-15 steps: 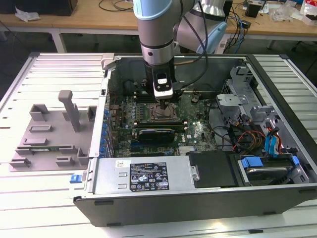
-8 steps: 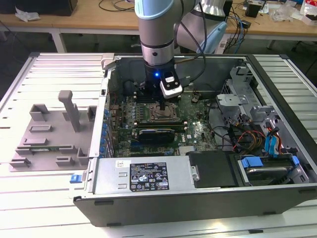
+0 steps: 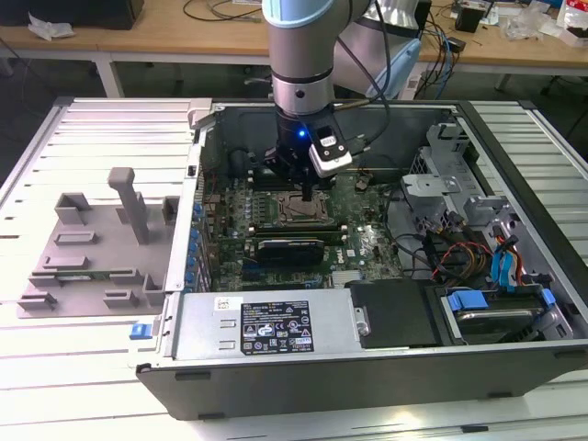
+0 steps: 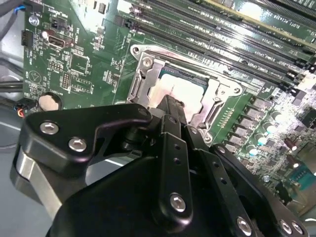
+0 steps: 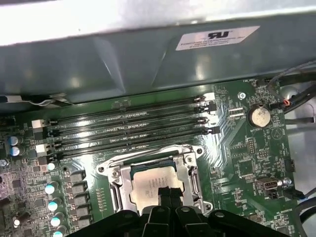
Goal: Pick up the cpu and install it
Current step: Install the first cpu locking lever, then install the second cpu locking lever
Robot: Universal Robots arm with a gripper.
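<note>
Centrally, inside the open computer case point(image 3: 514, 156), the tool point(image 3: 306, 196) is hovering directly over the cpu point(image 5: 150, 185), which is lying within the metal socket frame point(image 5: 190, 165) on the green motherboard point(image 3: 363, 234). Its fingers point(image 4: 170, 111) are pressing together, tips at the chip's silvery top. Memory slots point(image 5: 128, 126) are running beside the socket.

Silvery metal cpu point(image 5: 150, 183); matt black tool point(image 5: 168, 193)
</note>
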